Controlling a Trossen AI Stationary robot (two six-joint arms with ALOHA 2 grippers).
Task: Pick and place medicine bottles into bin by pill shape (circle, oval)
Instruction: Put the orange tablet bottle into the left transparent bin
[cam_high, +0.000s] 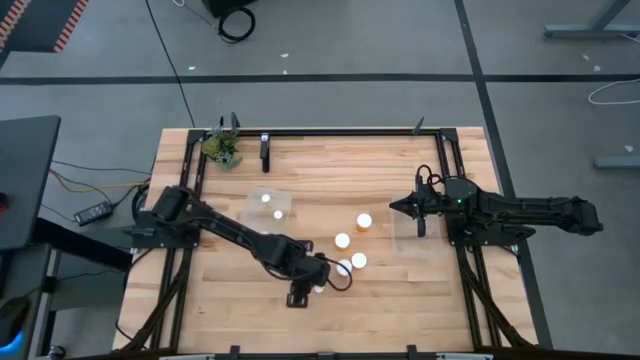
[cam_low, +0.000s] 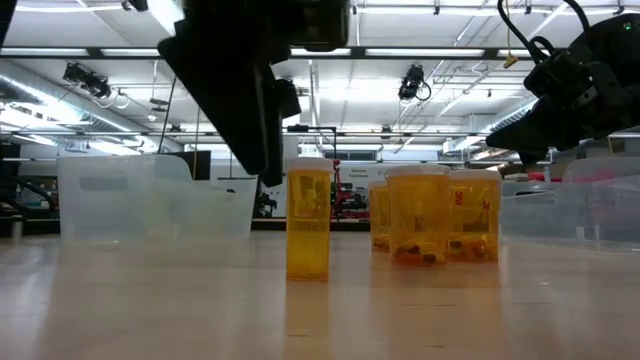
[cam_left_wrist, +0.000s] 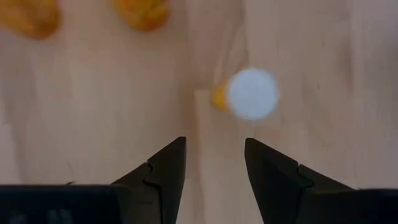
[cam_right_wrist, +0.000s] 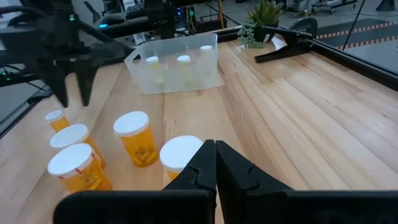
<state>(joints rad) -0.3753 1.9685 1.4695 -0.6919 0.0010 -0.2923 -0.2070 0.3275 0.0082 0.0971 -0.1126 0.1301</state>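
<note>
**Now: left gripper poised over a narrow bottle**

Across the wooden table I see two clear bins, the left bin holding three bottles, I think. My left gripper hangs with fingers parted above a narrow medicine bottle. Four wider bottles stand nearby. My right gripper waits, pinched closed on nothing.

Overhead looks straight down; low looks level across table; wrists look past fingers
</note>
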